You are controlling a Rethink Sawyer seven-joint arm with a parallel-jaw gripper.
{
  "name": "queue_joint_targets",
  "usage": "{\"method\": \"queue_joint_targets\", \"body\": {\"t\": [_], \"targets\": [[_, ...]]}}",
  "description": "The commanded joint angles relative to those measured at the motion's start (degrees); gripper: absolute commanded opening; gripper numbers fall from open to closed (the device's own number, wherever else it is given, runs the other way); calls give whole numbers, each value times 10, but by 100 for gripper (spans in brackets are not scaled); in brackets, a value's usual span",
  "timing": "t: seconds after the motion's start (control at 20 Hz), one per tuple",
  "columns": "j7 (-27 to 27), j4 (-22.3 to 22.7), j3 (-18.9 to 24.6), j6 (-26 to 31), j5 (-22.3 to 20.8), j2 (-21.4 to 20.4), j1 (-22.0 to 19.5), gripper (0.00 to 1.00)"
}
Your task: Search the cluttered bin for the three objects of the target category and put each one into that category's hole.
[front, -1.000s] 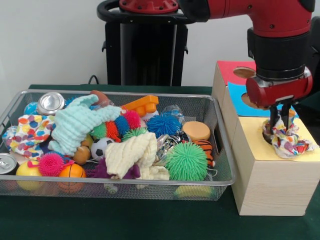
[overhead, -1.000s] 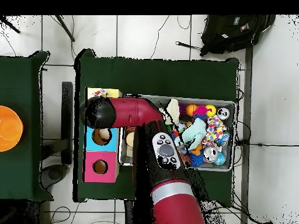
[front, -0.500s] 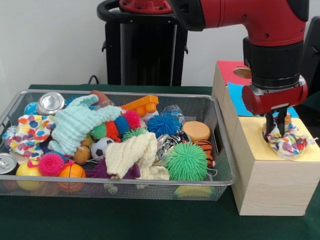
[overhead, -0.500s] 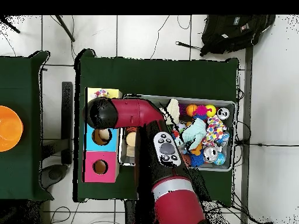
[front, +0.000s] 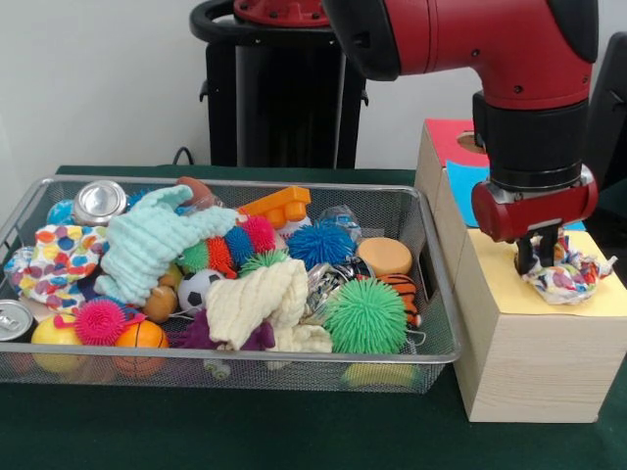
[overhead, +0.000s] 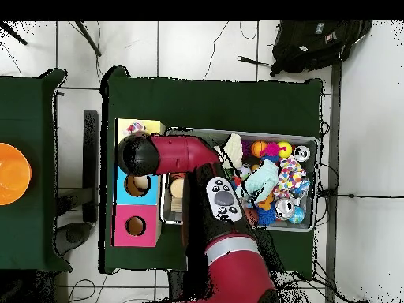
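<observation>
Jaws are down at the dotted cloth (front: 566, 275), which sits bunched over the hole in the yellow panel (front: 509, 284) of the wooden box (front: 529, 362). Push straight down, then release, so no fold snags the rim. Counted in the bin (front: 436, 294): three more cloths, two cans, several spiky balls in plain sight.

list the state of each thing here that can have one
hand: down at the yellow hole, open or shut not clear
polka-dot cloth: bunched on the yellow panel at its hole, not yet through
wire bin: full of clutter
mint cloth: draped over the pile in the bin
cream cloth: crumpled on the pile
silver can: tilted, top end facing the camera
pink hole: open
</observation>
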Motion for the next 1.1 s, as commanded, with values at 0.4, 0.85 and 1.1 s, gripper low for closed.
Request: {"method": "queue_joint_targets", "body": {"t": [0.4, 0.85, 1.1], "targets": [[109, 28, 4, -135, -9, 74, 8, 0], [100, 26, 16, -197, -8, 100, -1, 0], [87, 21, 15, -212, -18, 106, -9, 0]]}}
